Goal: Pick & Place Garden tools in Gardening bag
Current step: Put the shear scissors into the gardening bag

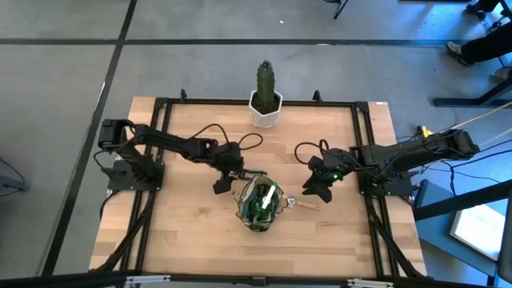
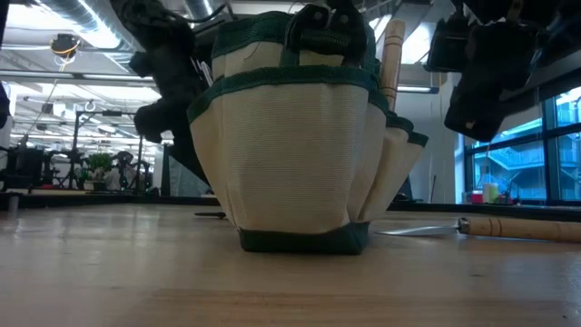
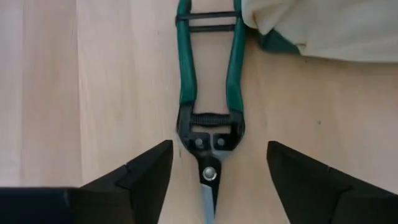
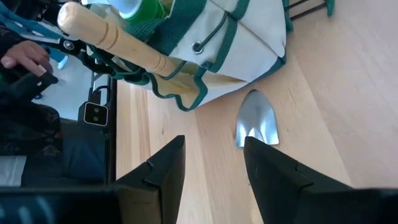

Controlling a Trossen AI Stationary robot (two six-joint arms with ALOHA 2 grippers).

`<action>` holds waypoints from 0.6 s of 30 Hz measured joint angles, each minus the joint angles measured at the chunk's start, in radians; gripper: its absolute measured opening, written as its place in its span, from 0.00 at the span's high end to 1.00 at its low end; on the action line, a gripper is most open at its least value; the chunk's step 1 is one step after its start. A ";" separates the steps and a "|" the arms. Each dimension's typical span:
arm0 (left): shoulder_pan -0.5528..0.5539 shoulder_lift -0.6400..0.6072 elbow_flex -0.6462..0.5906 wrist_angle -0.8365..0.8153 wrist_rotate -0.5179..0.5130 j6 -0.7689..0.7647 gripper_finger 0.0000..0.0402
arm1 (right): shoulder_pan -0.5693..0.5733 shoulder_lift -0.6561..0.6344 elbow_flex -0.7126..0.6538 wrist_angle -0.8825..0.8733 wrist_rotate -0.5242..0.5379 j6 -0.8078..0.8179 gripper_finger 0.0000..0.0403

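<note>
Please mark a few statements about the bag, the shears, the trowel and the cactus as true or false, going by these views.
1. The pruning shears lie flat on the table between the left tool's open fingers. True.
2. The trowel is already inside the gardening bag. False: its metal blade rests on the table beside the bag, in front of the right tool.
3. A wooden handle sticks out of a bag pocket. True.
4. The cactus has been knocked over. False: it stands upright in its white pot at the table's far edge.
5. The left tool grips the shears. False: its fingers stand apart from them.
</note>
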 joint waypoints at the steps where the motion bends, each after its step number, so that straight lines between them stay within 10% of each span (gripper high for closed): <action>1: -0.004 0.001 0.000 0.001 -0.008 0.013 0.35 | 0.000 0.000 0.000 -0.001 0.000 0.007 0.58; 18: -0.105 0.079 0.001 0.064 -0.133 -0.056 0.30 | -0.158 -0.005 0.035 -0.083 0.220 -0.098 0.58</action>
